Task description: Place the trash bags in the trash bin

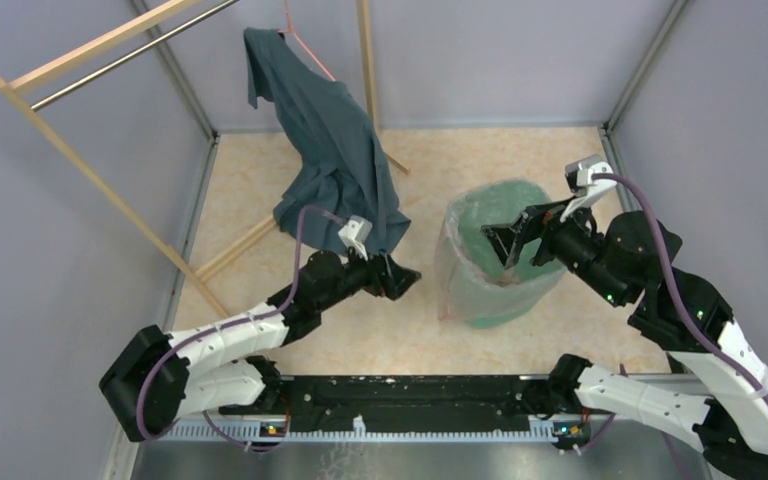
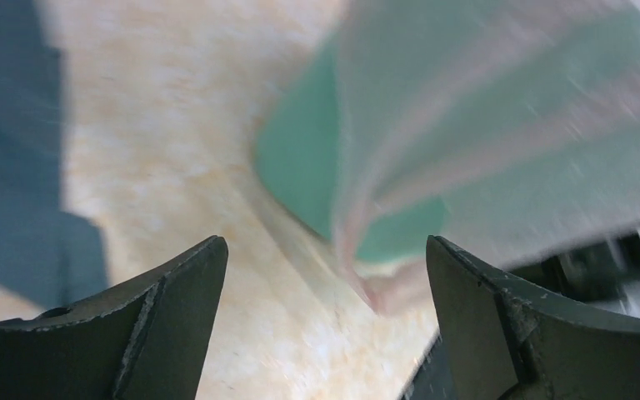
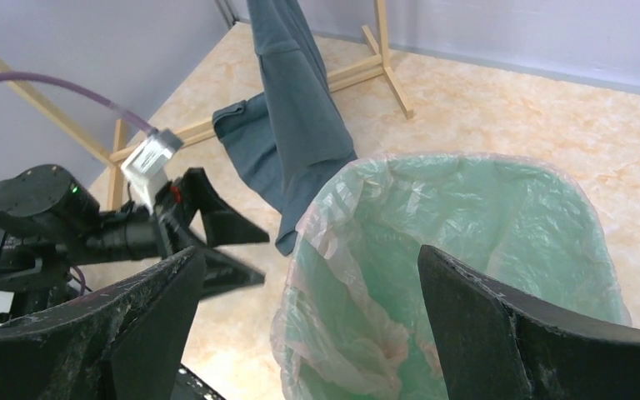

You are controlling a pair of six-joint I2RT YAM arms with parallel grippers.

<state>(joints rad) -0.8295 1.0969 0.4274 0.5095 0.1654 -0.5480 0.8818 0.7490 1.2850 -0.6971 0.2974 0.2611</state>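
The teal-green trash bin [image 1: 505, 290] stands right of centre on the floor. The pale pink translucent trash bag [image 1: 457, 262] lines it and drapes over its rim and down its left side. In the right wrist view the bag [image 3: 433, 217] leaves the bin's opening clear. My right gripper [image 1: 505, 243] is open above the bin's mouth and holds nothing. My left gripper [image 1: 407, 279] is open and empty, low near the floor just left of the bin. The left wrist view is blurred and shows the bin [image 2: 300, 158] with the bag [image 2: 500, 117] over it ahead.
A dark blue-grey shirt [image 1: 335, 150] hangs from a wooden rack [image 1: 90, 170] at the back left, its hem just behind my left gripper. Grey walls enclose the beige floor [image 1: 360, 340]. A black rail [image 1: 400, 400] runs along the near edge.
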